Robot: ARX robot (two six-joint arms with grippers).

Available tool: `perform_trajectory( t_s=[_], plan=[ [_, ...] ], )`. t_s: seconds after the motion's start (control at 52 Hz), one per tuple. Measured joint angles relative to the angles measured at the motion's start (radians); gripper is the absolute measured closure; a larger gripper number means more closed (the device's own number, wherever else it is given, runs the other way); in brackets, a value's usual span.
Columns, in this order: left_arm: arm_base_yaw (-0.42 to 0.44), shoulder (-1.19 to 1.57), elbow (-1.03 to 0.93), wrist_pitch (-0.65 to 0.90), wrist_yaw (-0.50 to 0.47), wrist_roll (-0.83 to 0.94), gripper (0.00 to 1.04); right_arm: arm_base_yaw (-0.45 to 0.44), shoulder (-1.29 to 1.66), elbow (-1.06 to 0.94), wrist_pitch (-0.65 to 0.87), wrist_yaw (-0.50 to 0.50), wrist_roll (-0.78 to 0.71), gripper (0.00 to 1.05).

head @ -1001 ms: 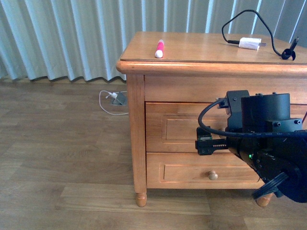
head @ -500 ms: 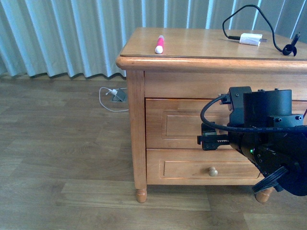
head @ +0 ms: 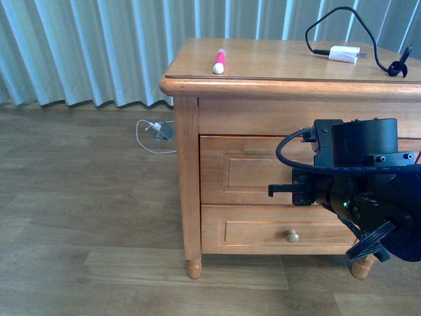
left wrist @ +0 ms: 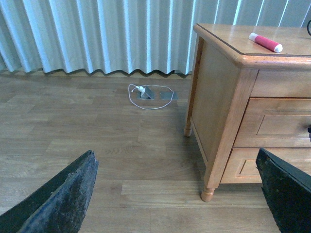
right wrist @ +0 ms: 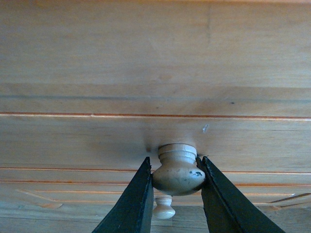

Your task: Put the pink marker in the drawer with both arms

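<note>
**Right wrist view: right fingers [right wrist: 133, 204] clamped on the upper drawer's knob [right wrist: 178, 171]; marker up on the tabletop**

- Right wrist view: the two dark fingers sit one on each side of the round pale wooden knob, and both touch it. The upper drawer [right wrist: 155, 131] front fills the frame behind. The lower drawer's knob [right wrist: 164, 208] shows in the gap between the fingers.
- Front view: the black right arm [head: 368, 191], with a green light on it, is in front of the right part of the upper drawer and hides its knob. The drawer front looks flush with the nightstand frame, so shut. The lower drawer [head: 256, 232] sits beneath it.
- Pink marker [head: 219, 62]: lies flat on the nightstand tabletop [head: 276, 62], toward its left side, with the white cap at the near end. No fingers are touching it.
- The white charger block [head: 345, 54] and its black cable [head: 332, 20] are on the right side of the tabletop, well apart from the marker.
- Left wrist view: left fingers [left wrist: 63, 204] are spread wide and hold nothing. They are over the wood floor [left wrist: 121, 145], left of the nightstand.
- A white cord [head: 152, 135] lies on the floor by the curtain [head: 85, 46], just left of the nightstand.
</note>
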Motion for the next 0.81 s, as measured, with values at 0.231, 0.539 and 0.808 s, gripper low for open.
perform_trajectory(
  t_s=[0.231, 0.539, 0.808],
  plan=[
    [0.000, 0.000, 0.000, 0.000, 0.000, 0.000, 0.06, 0.000, -0.090, -0.119, -0.016, -0.028, 0.055, 0.82],
    [0.000, 0.000, 0.000, 0.000, 0.000, 0.000, 0.06, 0.022, -0.323, -0.477, 0.016, -0.063, 0.113, 0.82],
    [0.000, 0.000, 0.000, 0.000, 0.000, 0.000, 0.06, 0.027, -0.433, -0.676, 0.079, -0.100, 0.145, 0.83]
  ],
)
